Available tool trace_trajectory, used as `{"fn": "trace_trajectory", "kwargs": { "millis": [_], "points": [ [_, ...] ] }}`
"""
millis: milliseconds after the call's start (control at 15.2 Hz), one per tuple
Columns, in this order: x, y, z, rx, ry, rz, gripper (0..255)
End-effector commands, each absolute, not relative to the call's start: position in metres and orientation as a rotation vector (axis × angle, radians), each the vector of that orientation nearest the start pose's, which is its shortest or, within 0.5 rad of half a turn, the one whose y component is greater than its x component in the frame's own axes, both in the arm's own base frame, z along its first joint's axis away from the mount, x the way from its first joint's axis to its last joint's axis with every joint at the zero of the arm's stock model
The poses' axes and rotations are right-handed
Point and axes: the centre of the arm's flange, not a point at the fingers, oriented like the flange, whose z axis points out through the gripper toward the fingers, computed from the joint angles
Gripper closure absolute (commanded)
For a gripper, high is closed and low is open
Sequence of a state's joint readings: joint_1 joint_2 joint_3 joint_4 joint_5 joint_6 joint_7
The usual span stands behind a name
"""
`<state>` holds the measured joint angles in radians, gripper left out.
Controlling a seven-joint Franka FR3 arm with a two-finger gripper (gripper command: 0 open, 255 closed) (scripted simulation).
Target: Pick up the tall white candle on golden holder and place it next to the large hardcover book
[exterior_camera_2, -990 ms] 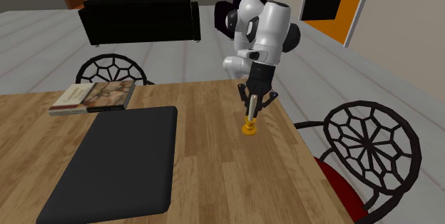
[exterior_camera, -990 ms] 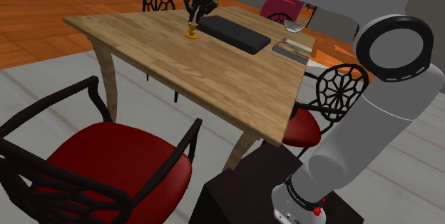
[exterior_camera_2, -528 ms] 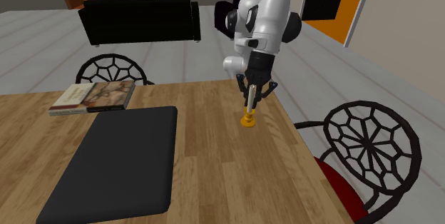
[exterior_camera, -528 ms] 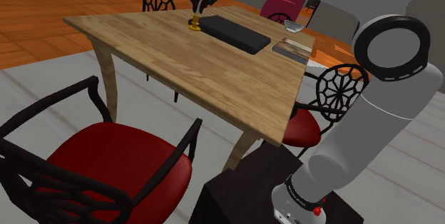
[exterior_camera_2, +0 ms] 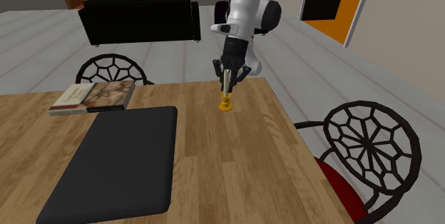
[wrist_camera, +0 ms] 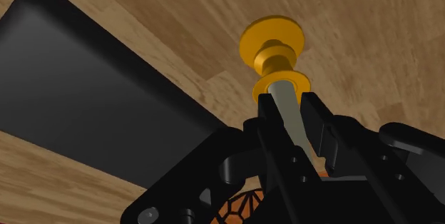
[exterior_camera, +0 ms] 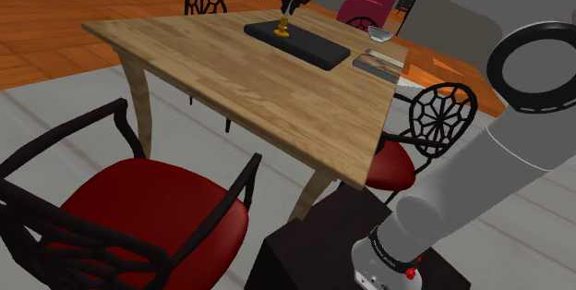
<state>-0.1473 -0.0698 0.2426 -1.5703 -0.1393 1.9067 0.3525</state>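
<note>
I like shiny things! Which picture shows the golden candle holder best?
The wrist view: the golden ringed candle holder looms close, just beyond the black gripper. The shoulder view shows the holder tiny and far; the second exterior view, small, side-on.

Pincer (exterior_camera_2: 227, 81) with clasped candle (exterior_camera_2: 226, 102) moved closer to book (exterior_camera_2: 93, 95).

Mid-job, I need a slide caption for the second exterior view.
Black gripper clasps the gold-based candle near the wooden table's far edge, right of a black slab.
</note>
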Motion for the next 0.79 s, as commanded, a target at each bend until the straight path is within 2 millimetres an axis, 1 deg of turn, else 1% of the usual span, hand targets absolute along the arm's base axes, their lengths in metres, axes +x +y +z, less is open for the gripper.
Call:
{"fn": "trace_trajectory", "kwargs": {
  "millis": [0,726],
  "points": [
    [0.546,0.024,0.704,-3.108,0.365,-0.681,255],
    [0.492,-0.106,0.736,-3.108,0.365,-0.681,255]
  ]
}}
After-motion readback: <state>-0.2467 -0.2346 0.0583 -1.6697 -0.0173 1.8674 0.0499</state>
